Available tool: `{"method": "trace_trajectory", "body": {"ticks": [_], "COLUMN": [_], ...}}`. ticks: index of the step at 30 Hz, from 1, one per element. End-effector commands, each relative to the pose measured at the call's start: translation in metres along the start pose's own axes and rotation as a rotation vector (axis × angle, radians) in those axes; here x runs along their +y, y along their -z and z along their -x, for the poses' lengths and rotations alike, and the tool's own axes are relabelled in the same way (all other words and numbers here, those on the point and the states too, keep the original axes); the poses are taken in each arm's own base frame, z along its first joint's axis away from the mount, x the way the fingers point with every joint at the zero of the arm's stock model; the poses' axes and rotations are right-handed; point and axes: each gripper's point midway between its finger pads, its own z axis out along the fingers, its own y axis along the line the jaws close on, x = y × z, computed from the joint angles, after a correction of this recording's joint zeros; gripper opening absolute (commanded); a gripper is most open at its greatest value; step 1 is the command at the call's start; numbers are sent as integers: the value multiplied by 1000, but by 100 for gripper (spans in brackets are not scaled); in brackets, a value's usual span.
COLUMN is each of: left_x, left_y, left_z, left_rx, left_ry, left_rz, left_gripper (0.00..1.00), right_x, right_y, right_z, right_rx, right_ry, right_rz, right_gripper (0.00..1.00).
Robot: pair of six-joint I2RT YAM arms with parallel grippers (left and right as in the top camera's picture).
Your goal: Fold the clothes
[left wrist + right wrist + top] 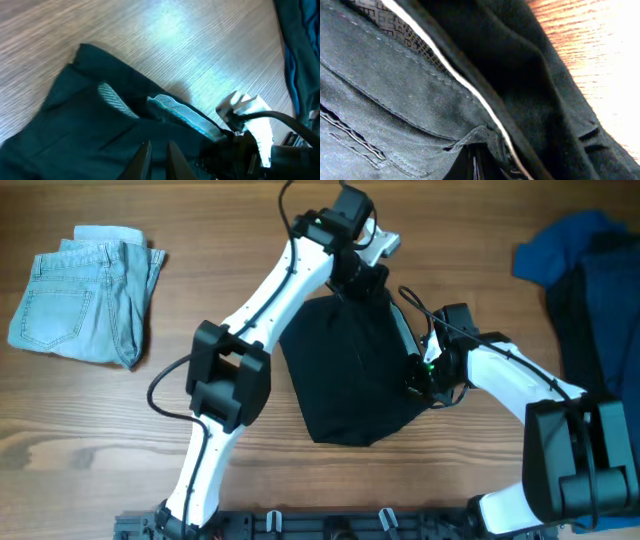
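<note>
I am looking down at the black shorts (345,375), which are lying bunched in a rough wedge near the middle of the bench (200,240), with both arms reaching onto them.

The left claw (362,285) is sitting at the far end of the shorts, toward the far edge of the bench. On its wrist camera the 2 fingers (146,159) are showing close together with only a narrow gap over the black cloth. I cannot tell whether any fabric is caught between them. Just beyond, the pale grey mesh waistband lining (180,112) is showing where the shorts are folding open.

The right claw (420,372) is pressing against the right side of the shorts. Its wrist camera is filling with dark fabric and a thin white seam line, and the claw (474,162) is closed, with a gather of the black cloth puckering into its tips.

The denim shorts (85,310) are lying folded near the left edge, well apart from the arms. A royal-blue garment (570,245) is lying crumpled at the far-right corner, and a dark navy garment (600,330) is lying over it along the right edge, partly hidden by the right arm.
</note>
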Motion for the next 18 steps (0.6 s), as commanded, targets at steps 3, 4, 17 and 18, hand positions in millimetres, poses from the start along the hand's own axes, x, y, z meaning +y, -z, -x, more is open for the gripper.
{"method": "trace_trajectory", "body": {"ticks": [3, 4, 17, 18], "left_x": [56, 64, 121, 128], "left_y": [-67, -79, 52, 95], "left_z": [-18, -19, 85, 89], "left_rx": [78, 80, -348, -413], "left_ry": [16, 20, 223, 285], "left_rz": [112, 117, 297, 311], "left_gripper": [8, 8, 35, 48], "right_x": [-57, -60, -58, -48], "right_y": [-12, -11, -29, -29], "right_z": [-12, -13, 49, 67], "right_rx": [25, 30, -203, -257], "right_ry": [-73, -75, -81, -65], "right_rz": [-250, -263, -262, -229], "right_gripper": [4, 4, 4, 4]}}
